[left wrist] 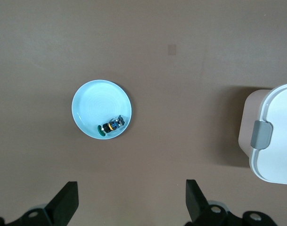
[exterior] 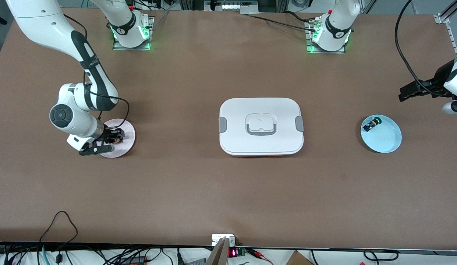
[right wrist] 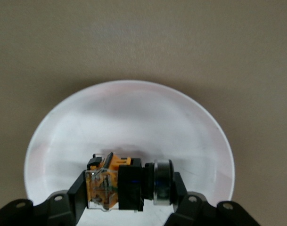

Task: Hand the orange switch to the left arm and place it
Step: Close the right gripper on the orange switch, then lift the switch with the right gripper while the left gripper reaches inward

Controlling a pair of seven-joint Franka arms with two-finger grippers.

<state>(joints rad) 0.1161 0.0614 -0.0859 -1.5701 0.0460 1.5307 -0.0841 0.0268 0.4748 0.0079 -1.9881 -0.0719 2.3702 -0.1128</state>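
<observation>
Box (exterior: 261,127) mid-desk, lid on, between both plates. Right pincer (exterior: 110,141) low over pink plate (exterior: 126,129) near the desk's right-arm end, fingers closed against orange switch (right wrist: 112,184). Left pincer (left wrist: 131,202) spread wide, empty, above desk edge beside blue plate (exterior: 387,141) holding a blue-and-black part (exterior: 371,124).

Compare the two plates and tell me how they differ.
The pink plate lies toward the right arm's end of the table; the blue plate lies toward the left arm's end. The right hand is down in the pink plate, its fingers around the orange switch; the blue plate holds a small blue-and-black part that no hand touches. Both are round and shallow.
</observation>
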